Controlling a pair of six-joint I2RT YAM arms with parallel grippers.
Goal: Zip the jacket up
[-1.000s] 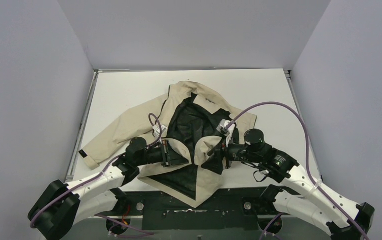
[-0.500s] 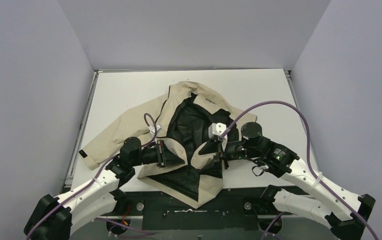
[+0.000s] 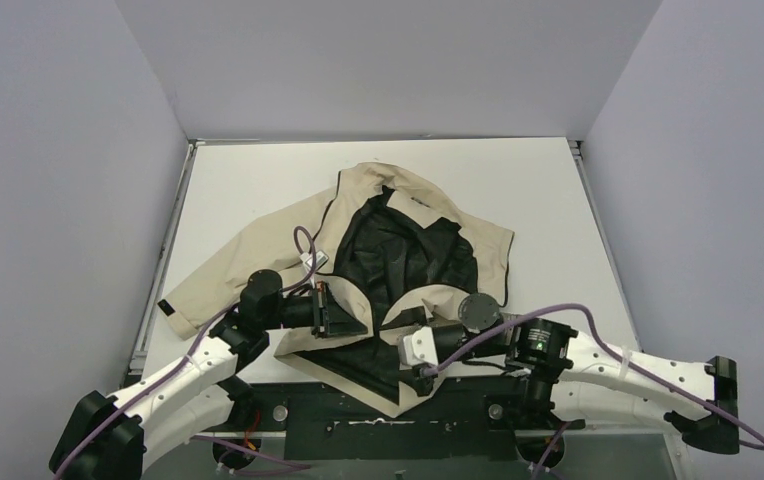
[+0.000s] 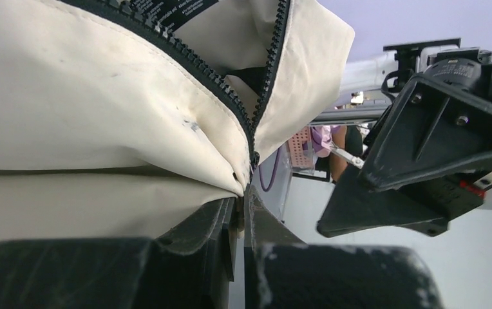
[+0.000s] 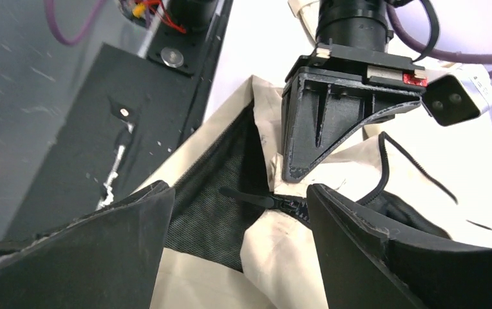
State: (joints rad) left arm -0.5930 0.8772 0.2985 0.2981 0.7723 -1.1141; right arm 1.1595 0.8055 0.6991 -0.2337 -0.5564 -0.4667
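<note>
The beige jacket (image 3: 258, 255) lies open on the table, its black lining (image 3: 398, 250) showing. My left gripper (image 3: 343, 310) is shut on the beige front edge, right below where the two zipper rows (image 4: 246, 129) meet; the left wrist view shows its fingers (image 4: 256, 215) pinching the fabric. My right gripper (image 3: 403, 345) is open near the table's front edge, facing the left gripper. In the right wrist view (image 5: 240, 222) it is spread wide around the black zipper slider (image 5: 288, 203) and its pull tab (image 5: 246, 195), touching neither.
The black base plate (image 3: 378, 410) lies under the jacket's hem at the near edge. White table (image 3: 258, 180) stretches behind the jacket, with grey walls on three sides. The left sleeve (image 3: 193, 300) reaches the table's left edge.
My right arm has swung toward the near edge, from beside the right front flap to a spot in front of the left gripper. The right flap has dropped lower. The left gripper has barely moved.
</note>
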